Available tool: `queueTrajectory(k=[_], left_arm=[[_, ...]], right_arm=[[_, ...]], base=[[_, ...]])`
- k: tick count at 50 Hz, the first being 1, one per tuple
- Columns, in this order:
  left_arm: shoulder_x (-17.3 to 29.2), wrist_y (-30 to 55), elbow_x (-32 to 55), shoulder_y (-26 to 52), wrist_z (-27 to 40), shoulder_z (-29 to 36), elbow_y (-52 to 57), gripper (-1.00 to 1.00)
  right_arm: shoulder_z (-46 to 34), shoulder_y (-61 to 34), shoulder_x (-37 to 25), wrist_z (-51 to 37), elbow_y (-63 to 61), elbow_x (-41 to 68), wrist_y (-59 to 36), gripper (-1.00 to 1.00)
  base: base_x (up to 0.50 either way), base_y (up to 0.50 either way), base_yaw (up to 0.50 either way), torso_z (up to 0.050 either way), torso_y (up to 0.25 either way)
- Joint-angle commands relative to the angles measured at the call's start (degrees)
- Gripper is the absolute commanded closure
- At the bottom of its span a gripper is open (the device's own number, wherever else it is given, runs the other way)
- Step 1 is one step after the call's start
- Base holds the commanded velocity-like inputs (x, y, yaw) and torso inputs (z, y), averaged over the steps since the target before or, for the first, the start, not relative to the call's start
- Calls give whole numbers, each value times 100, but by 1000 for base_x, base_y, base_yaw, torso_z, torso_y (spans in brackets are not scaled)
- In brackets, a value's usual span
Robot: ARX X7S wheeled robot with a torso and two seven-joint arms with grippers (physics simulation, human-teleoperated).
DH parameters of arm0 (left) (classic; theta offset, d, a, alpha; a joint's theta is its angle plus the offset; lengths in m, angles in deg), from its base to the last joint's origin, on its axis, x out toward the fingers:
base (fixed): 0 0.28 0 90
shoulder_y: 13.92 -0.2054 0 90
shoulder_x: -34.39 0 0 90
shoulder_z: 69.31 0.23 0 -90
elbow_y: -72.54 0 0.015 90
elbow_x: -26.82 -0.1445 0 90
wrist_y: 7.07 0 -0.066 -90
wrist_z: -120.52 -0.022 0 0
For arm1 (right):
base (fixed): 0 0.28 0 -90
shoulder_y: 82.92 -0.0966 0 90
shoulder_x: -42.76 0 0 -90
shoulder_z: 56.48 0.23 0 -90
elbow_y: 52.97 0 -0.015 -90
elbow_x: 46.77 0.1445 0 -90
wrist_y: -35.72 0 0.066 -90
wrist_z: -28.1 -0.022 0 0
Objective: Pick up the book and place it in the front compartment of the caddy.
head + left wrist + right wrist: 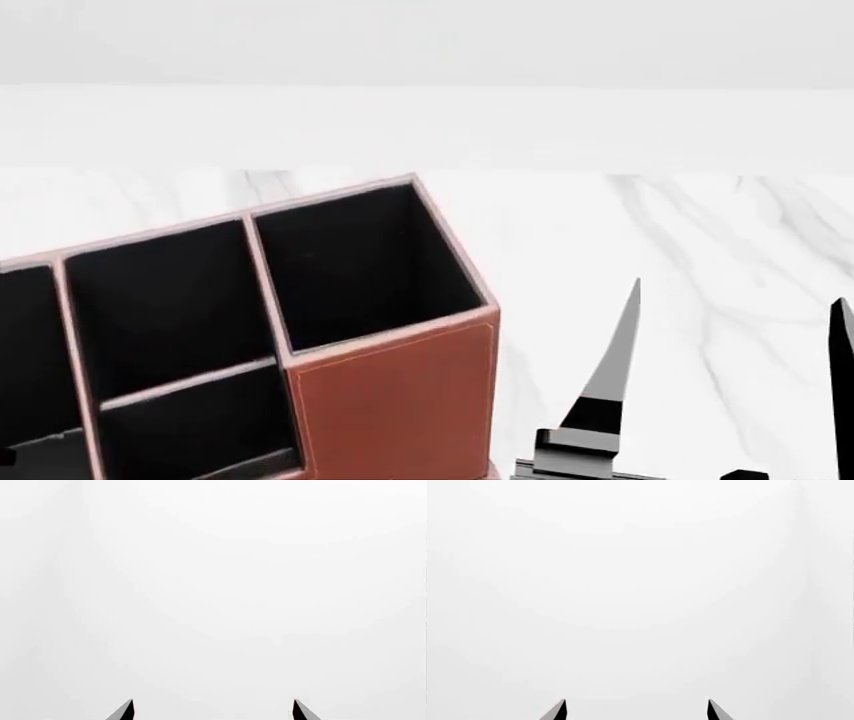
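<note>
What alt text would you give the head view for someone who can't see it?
A red-brown caddy with black-lined compartments and pale pink rims fills the lower left of a white marble table. The open right gripper rises at the lower right, holding nothing. No book is in view.

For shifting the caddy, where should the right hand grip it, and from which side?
Probably the thin right-end wall of the caddy, from above: one finger inside the open-topped compartment, one outside. The whole body looks too wide for the open right hand.
</note>
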Motion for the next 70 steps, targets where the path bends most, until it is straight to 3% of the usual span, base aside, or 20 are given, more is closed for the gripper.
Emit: queueTrajectory(k=[1, 5, 16, 20, 57, 63, 65, 68, 69, 70], left_arm=[[166, -160, 132, 6, 159, 83, 9, -100], [214, -211, 180, 8, 204, 95, 0, -100], [332, -318, 205, 3, 313, 188, -15, -100], [410, -303, 296, 48, 422, 190, 8, -100], [867, -630, 209, 79, 707, 659, -12, -100], [1084, -553, 499, 308, 869, 702, 48, -100], [1024, -919, 1610, 292, 580, 649, -123, -100], [1138, -640, 1863, 601, 651, 823, -94, -100], [1127, -927, 2129, 607, 178, 867, -54, -100], [1148, -950, 2159, 624, 116, 893, -25, -100]], right_arm=[[173, 92, 73, -72, 30, 198, 229, -100], [-100, -35, -134, -228, -28, -126, -270, -100], [-159, -32, -196, -244, -43, -51, -184, -100], [158, 102, -14, -137, 7, 362, 308, -100], [-2, 124, -246, -281, 17, 497, 408, -100], [13, 85, -282, -332, -48, 585, 319, -100], [38, 63, -317, -375, -122, 620, 252, -100], [20, 81, -340, -399, -110, 626, 294, -100], [2, 86, -351, -404, -103, 621, 301, -100], [3, 83, -357, -415, -108, 638, 293, -100]], base=[[0, 0, 0, 0, 0], [0, 280, 0, 0, 0], [0, 500, 0, 0, 0], [0, 250, 0, 0, 0], [0, 0, 0, 49, 0], [0, 0, 0, 49, 0], [0, 0, 0, 24, 0], [0, 0, 0, 0, 0], [0, 0, 0, 0, 0], [0, 0, 0, 0, 0]])
